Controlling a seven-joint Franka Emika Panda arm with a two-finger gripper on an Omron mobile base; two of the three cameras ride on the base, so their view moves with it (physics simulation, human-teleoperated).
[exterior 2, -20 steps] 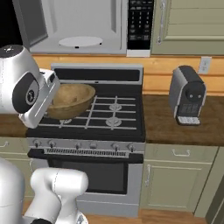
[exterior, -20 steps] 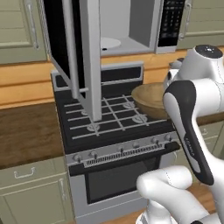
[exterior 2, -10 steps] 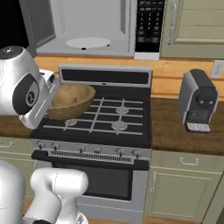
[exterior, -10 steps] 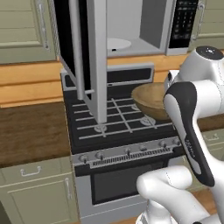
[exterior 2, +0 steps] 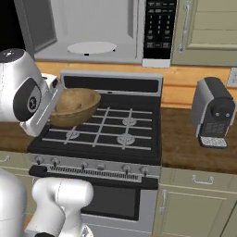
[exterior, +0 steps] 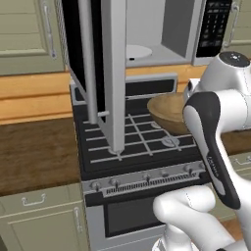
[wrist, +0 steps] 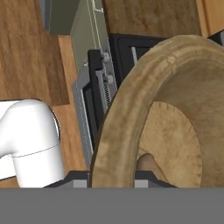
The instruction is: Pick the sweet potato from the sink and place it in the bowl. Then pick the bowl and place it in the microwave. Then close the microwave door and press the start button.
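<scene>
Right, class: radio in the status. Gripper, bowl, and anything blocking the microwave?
Gripper shut on bowl rim, held above stove. Microwave ahead, door open. Nothing visibly blocking.

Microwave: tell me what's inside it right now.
The microwave stands open, holding a white round turntable plate and nothing else. In the left base view its door covers the cavity's left part.

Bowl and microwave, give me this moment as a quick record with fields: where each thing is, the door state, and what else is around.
bowl: wooden, held up over the left side of the stove, rim clamped by the gripper
bowl contents: small brown shape at the bottom in the hand view, probably the sweet potato
microwave: above the stove, cavity with a white turntable
microwave door: swung wide open
keypad: black, right of the cavity
coffee machine: on the counter right of the stove
</scene>
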